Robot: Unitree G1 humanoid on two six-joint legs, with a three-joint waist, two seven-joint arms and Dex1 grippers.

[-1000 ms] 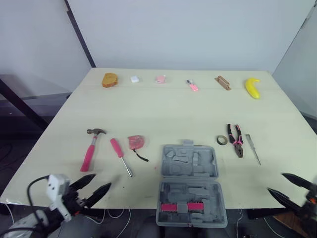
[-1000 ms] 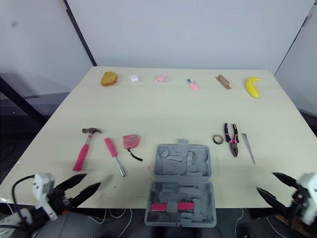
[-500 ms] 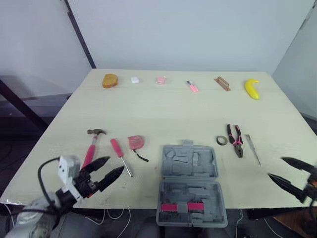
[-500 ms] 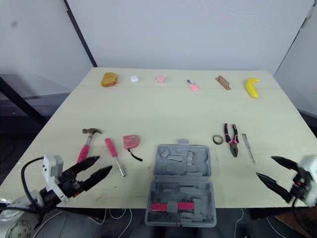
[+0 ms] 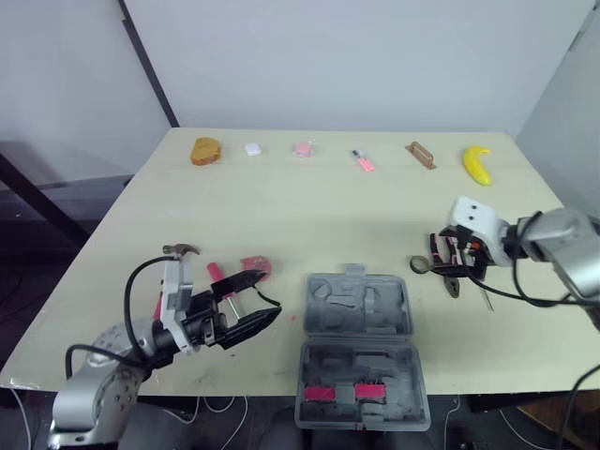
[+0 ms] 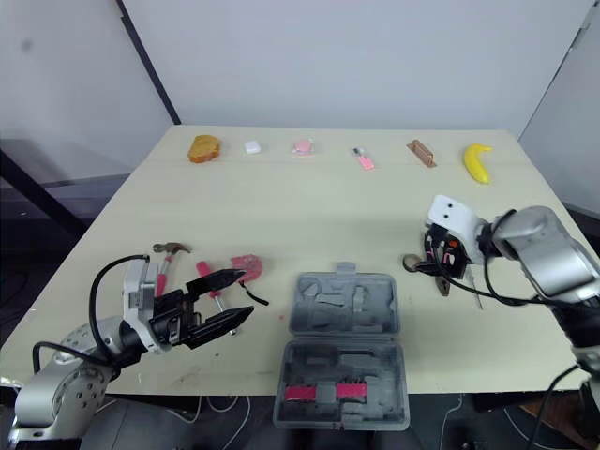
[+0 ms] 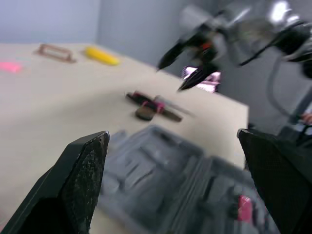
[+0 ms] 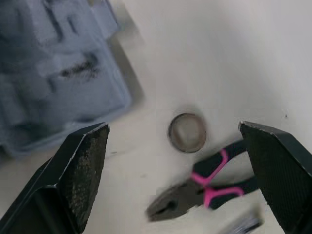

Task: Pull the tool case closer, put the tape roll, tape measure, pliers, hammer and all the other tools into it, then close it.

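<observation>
- Your left gripper [image 5: 263, 297] is released, its fingers spread wide. It sits well above the table [image 5: 319, 216], just left of the case [image 5: 360, 302], and points toward it.
- It grasps nothing. The tape measure [image 5: 255, 265] lies just beyond its farther finger. The pink screwdriver [image 5: 215, 273] and the hammer [image 5: 177, 250] lie partly hidden behind it, with the hammer's head clear at the far end.
- Your right gripper [image 5: 452, 261] is released too, with its fingers well apart. It points down over the pliers [image 8: 209, 190] and the tape roll [image 8: 187, 132] and grasps neither.
- Its fingertips do not touch the table.
- The tape roll lies flat on the table just beside the pliers' pink-and-black handles, on the side toward the case.
- The pliers lie closed on the table, right of the case and apart from it.
- A slim screwdriver [image 5: 483, 297] lies just right of the pliers.
- The case lies open and flat at the table's front edge, between your two grippers. Its lid half lies farther from you.
- A pink strip [image 5: 342, 391] sits in the near half of the case. The loose tools all lie on the table outside it.
- Along the far edge, well apart from the tools, a row of small things runs from an orange lump [image 5: 206, 151] on the left to a banana [image 5: 477, 166] on the right.
</observation>
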